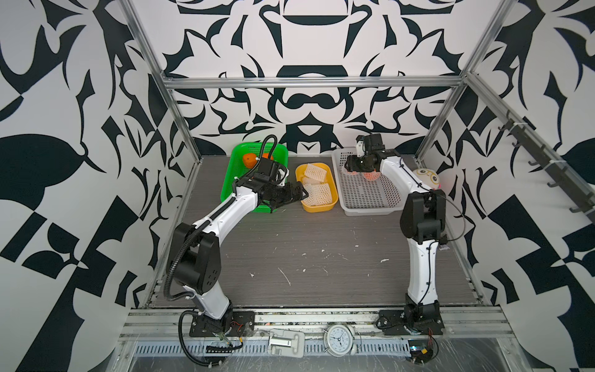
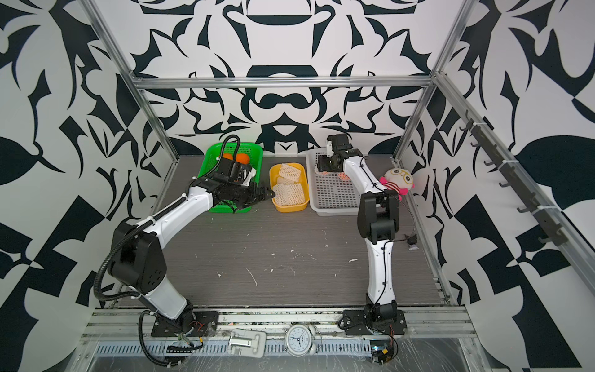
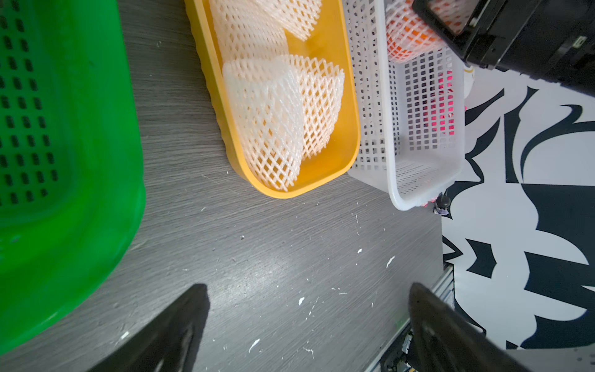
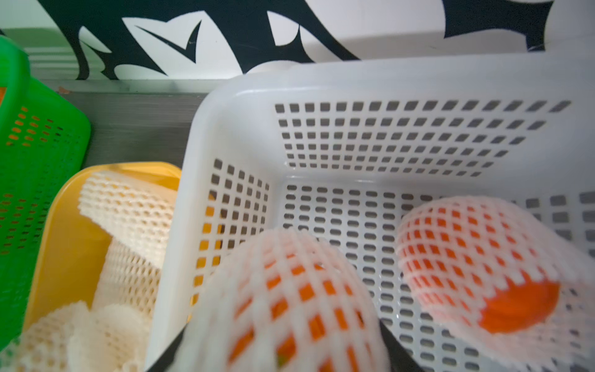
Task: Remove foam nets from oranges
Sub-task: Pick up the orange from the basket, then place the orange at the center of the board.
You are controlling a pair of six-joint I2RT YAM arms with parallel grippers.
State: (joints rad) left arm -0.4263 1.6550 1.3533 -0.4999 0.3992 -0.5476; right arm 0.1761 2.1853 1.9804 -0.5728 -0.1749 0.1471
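Pinches the nearer netted orange (image 4: 283, 290), at the far end of the white basket (image 4: 386, 83), with the right claw (image 4: 283, 351) narrowed onto both its sides, a second netted orange (image 4: 476, 254) just beside, and holds the left claw (image 3: 307, 288) wide, empty, over the worktop (image 3: 257, 241) by the yellow tray (image 3: 355, 135) of shed foam nets (image 3: 267, 122).

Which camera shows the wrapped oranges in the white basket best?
The right wrist view: two netted oranges show large and close. Both top views mostly hide them behind the right arm; the left wrist view catches one at its edge.
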